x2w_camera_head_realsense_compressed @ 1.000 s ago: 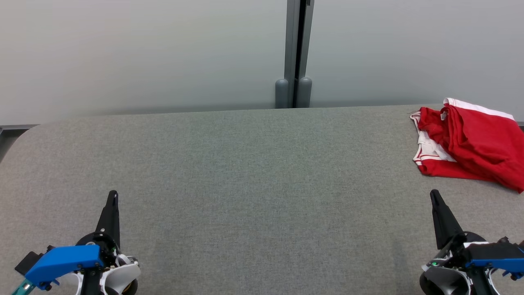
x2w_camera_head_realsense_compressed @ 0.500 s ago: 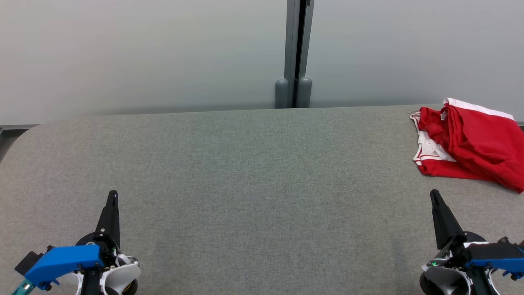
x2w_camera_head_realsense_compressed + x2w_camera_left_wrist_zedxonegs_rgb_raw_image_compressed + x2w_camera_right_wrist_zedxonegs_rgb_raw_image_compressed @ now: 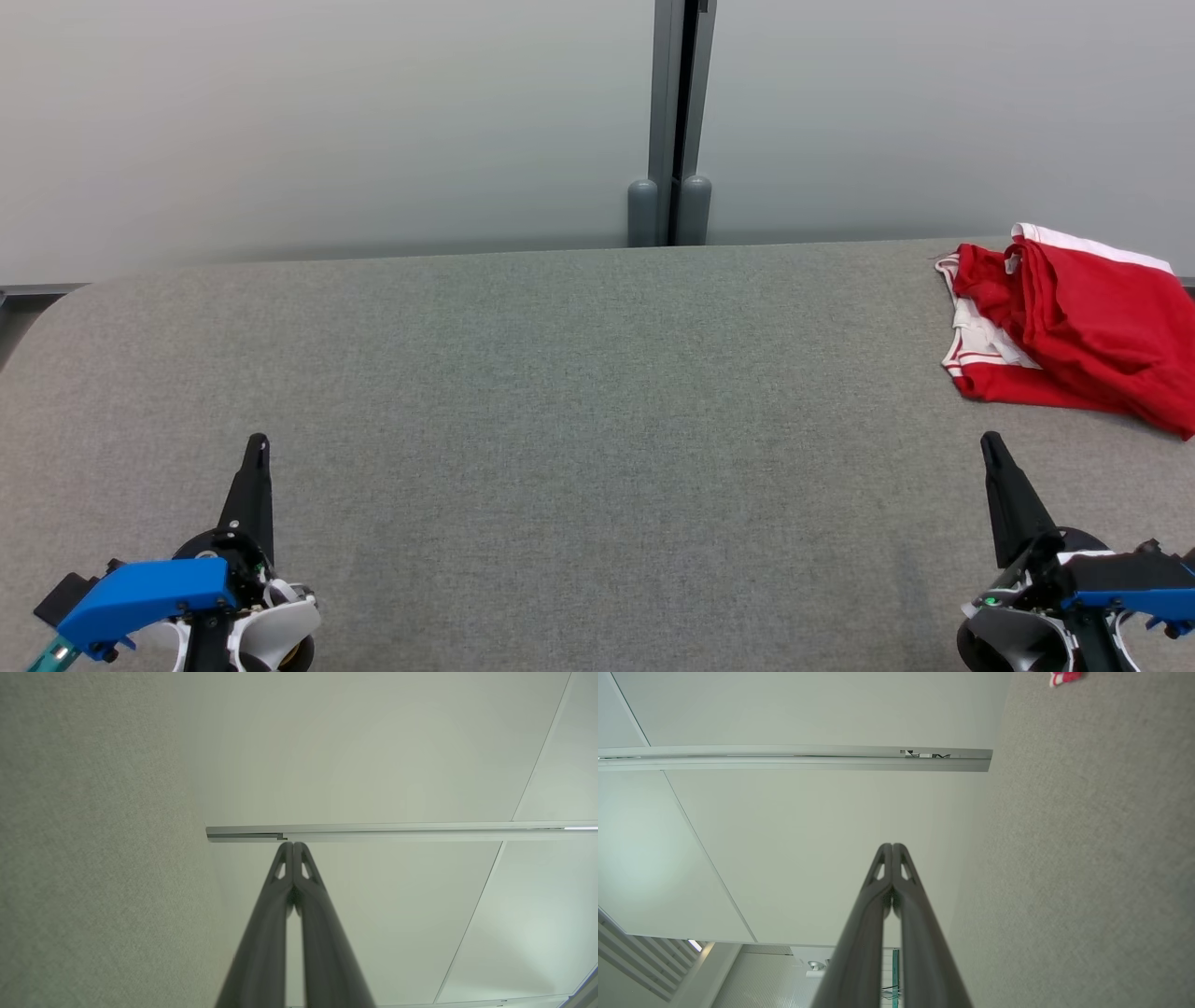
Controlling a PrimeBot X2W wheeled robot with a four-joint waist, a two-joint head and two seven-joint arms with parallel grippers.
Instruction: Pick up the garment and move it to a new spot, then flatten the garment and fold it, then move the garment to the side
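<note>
At the table's (image 3: 560, 373) far right corner lies the bunched garment (image 3: 1083, 327), cut off by the right edge of the head view, a scrap in the right wrist view. The wrist views show the left gripper (image 3: 293, 845) and right gripper (image 3: 892, 845) pinched closed, empty.

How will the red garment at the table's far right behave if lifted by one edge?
The red garment lies in soft bunched folds, so it will probably sag and unfurl, not keep shape. It looks thin, likely light. Pushed, it may bunch on the textured grey table.

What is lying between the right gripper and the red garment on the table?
Nothing. In the head view, the stretch of grey table between the right gripper and the red garment is bare.
</note>
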